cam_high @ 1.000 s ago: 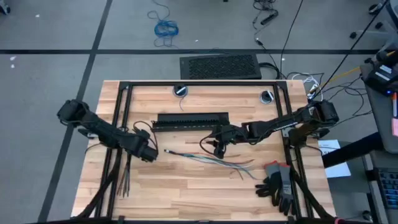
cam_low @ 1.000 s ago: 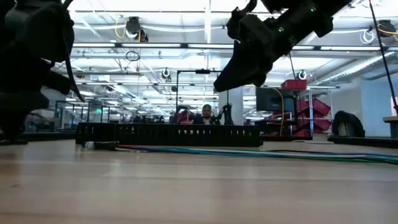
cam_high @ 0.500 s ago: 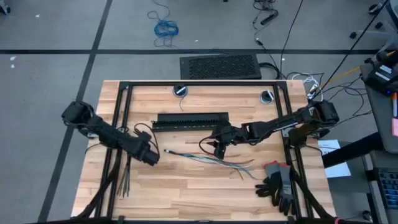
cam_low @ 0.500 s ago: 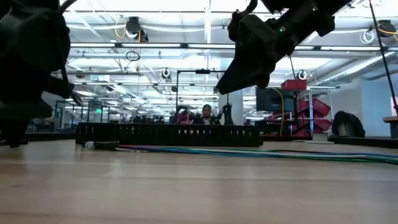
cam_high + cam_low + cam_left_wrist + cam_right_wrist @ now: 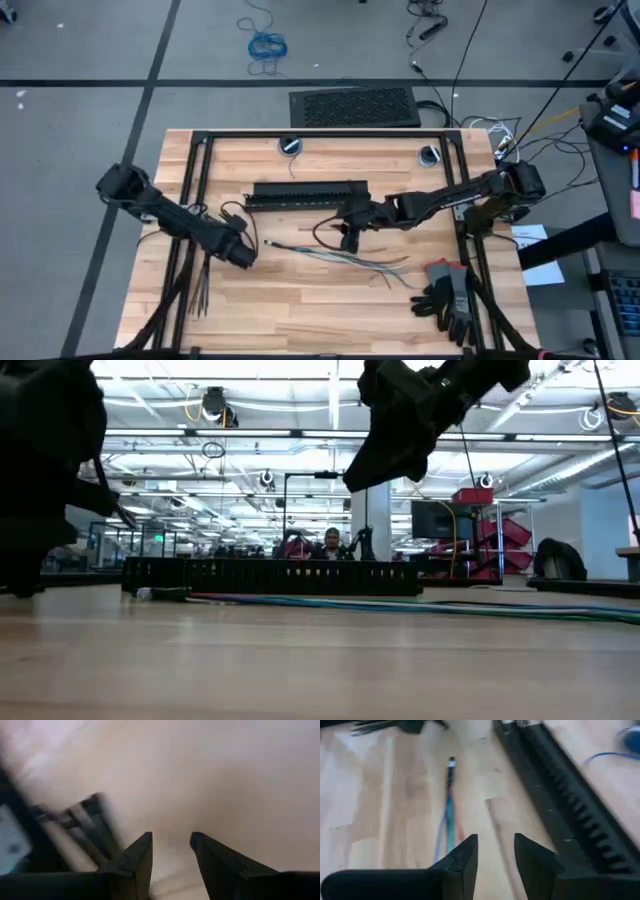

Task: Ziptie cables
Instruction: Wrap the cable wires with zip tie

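Cables (image 5: pixel 335 255), a loose run of thin blue, green and pale grey wires, lie mid-bench from above, dark joined end toward the left arm, splayed ends toward the grey work gloves (image 5: pixel 447 297). The left hand (image 5: pixel 243 256) hangs just beside that dark end; the right hand (image 5: pixel 349 238) hovers over the middle, near the long black slotted bar (image 5: pixel 305 193). The thin dark plastic zipties (image 5: pixel 200 285) lie untouched at the bench's left edge.

At bench level the wires (image 5: pixel 400 603) lie flat before the bar (image 5: pixel 270 575), the right hand (image 5: pixel 385 455) well above them.

The left wrist camera shows its hand (image 5: pixel 170 845) released, over bare wood.

The right wrist camera shows its hand (image 5: pixel 495 847) likewise released, the wires (image 5: pixel 449 815) just ahead. Descending slightly off-line, I'd guess it pinches only some strands and fans the rest.
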Robot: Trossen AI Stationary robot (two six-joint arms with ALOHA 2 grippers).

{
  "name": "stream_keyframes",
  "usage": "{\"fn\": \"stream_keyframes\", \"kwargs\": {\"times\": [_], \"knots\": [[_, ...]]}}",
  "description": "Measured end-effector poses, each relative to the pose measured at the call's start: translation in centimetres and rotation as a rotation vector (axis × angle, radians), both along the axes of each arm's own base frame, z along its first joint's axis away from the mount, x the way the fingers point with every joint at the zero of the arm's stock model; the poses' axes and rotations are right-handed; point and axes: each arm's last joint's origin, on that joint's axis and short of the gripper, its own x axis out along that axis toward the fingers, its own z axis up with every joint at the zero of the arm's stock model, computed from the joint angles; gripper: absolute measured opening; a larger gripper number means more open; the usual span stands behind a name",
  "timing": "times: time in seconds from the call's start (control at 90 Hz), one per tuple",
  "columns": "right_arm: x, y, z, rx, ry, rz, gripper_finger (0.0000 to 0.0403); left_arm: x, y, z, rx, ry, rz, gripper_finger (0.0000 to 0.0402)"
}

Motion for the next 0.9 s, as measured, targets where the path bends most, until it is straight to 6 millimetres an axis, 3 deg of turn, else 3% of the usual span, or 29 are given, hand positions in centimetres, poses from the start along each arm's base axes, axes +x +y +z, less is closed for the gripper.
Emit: {"fn": "stream_keyframes", "kwargs": {"times": [0.167, 0.322, 0.511, 0.7, 0.9], "knots": [[-0.1, 0.5, 1.3, -0.041, 0.073, 0.005, 0.0118, -1.2, -0.7, 0.4, -0.119, 0.159, 0.105, 0.0147], [-0.6, 0.7, 2.0, -0.139, 0.134, -0.088, 0.0118, -2.6, -0.9, -0.3, -0.095, 0.255, 0.212, 0.0147], [-0.7, 0.9, 2.2, -0.162, 0.142, -0.11, 0.0118, -2.8, -1.5, -1.5, -0.06, 0.327, 0.213, 0.0142], [-1.0, 1.2, 2.0, -0.158, 0.17, -0.115, 0.0118, -2.4, -2.0, -2.6, -0.023, 0.344, 0.207, 0.0102], [-1.3, 1.6, 1.8, -0.151, 0.186, -0.112, 0.0118, -2.2, -2.1, -2.5, -0.022, 0.322, 0.199, 0.0046]]}}
